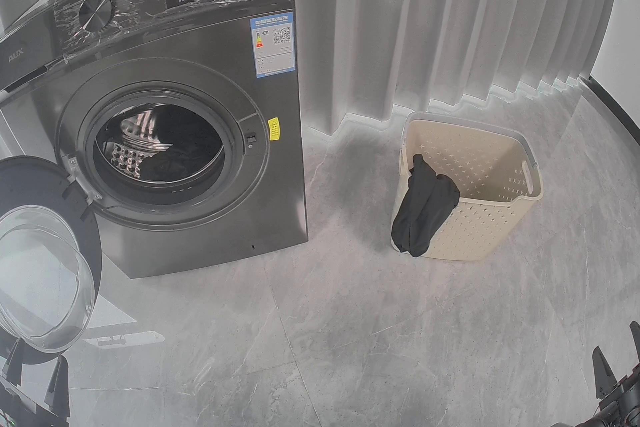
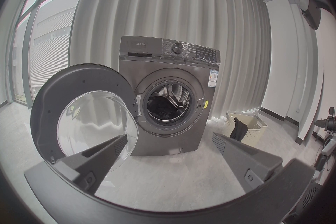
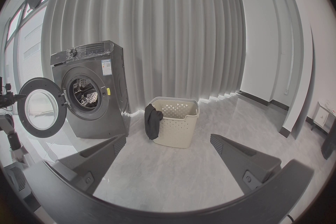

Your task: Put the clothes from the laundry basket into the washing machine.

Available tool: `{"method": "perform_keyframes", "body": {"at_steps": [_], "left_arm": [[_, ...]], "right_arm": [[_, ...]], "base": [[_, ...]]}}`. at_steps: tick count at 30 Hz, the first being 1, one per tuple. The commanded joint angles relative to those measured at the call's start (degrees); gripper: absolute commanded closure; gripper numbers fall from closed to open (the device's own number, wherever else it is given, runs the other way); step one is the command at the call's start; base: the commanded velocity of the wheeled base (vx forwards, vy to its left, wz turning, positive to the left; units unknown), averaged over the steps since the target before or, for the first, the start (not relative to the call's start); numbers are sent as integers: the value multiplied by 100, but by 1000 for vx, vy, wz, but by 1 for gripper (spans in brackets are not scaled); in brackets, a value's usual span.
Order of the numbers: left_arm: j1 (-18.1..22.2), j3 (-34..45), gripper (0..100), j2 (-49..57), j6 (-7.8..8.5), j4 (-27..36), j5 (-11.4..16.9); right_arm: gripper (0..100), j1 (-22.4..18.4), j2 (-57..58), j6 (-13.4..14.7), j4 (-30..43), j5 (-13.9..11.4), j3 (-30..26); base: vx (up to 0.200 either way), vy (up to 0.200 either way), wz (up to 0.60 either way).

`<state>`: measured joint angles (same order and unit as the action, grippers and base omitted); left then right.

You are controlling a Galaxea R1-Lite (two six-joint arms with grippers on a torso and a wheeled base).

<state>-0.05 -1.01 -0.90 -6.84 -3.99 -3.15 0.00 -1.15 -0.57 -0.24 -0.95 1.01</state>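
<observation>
clothes: one black piece on the basket rim, both grippers empty

clothes left at the basket come to one black garment, draped over the rim on the side nearer the washer. part of it hangs down the outer wall and part lies inside. the basket stands on the floor near the curtain, apart from the washer. the washer door is swung wide open on the robot's left. dark cloth lies in the drum.

the left gripper sits low in front of the open door, fingers wide apart with nothing between them. the right gripper is low and well back from the basket, facing it, fingers spread apart and empty too.
</observation>
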Motion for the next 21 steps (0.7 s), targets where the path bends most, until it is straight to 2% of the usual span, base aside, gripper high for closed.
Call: {"method": "perform_keyframes", "body": {"at_steps": [1, 7, 16, 21], "left_arm": [[5, 92, 0, 73, -2, -6, -2], [5, 101, 0, 73, 16, 3, -28], [5, 101, 0, 73, 16, 3, -28], [5, 101, 0, 73, -2, -6, -11]], "right_arm": [[0, 0, -8, -4, -2, -2, -101], [0, 0, -8, -4, -2, -2, -101], [0, 0, -8, -4, -2, -2, -101], [0, 0, -8, -4, -2, -2, -101]], "base": [[0, 0, 0], [0, 0, 0], [200, 0, 0], [0, 0, 0]]}}
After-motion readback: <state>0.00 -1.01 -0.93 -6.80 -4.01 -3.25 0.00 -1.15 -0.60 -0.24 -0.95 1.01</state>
